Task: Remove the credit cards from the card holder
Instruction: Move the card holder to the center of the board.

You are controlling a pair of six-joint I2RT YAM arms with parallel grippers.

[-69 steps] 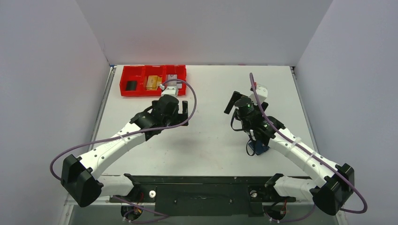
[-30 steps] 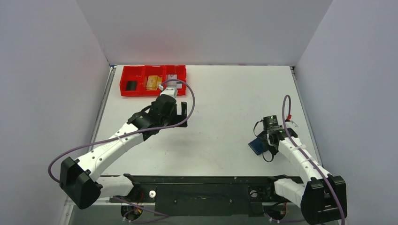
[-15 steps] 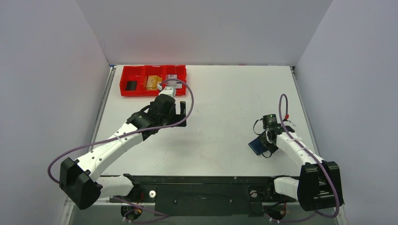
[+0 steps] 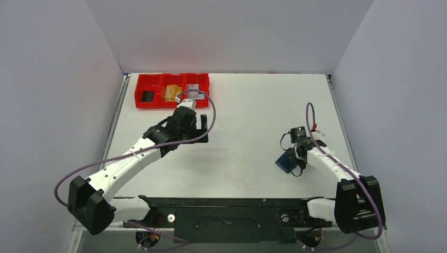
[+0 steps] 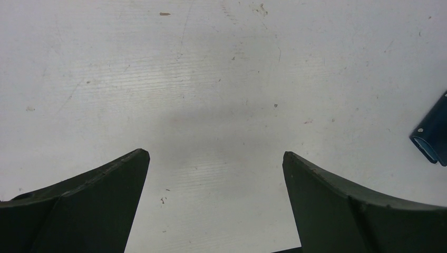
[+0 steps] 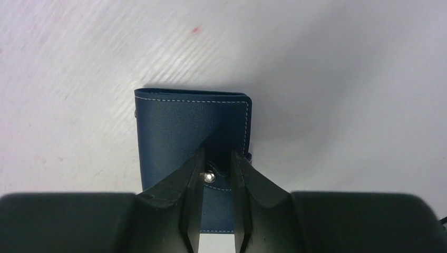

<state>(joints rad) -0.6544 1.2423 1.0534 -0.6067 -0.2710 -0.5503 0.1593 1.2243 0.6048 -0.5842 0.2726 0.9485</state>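
Status, top view: red tray sat at 11 o'clock on the table. Black card was in its left bin, tan-gold card in the middle bin, silvery-grey card in the right bin, partly hidden behind the left arm's wrist.

Card holder lay at 4 o'clock, folded shut, navy outer face up, flat on the table as far as I could tell. No card edge showed from it, but the inside wasn't visible, so I couldn't confirm it was empty.

Right gripper was over the holder's near end, jaws drawn in to a narrow gap with the strap tab and its snap between them. It read as a pinch on the tab; how firm, couldn't tell.

Left gripper hung over bare table at 10 o'clock, just at 6 o'clock of the tray, jaws spread wide, nothing in them.

Judgement: holder still shut, so extraction looked not yet done. What was left was opening the holder and taking out any cards inside.
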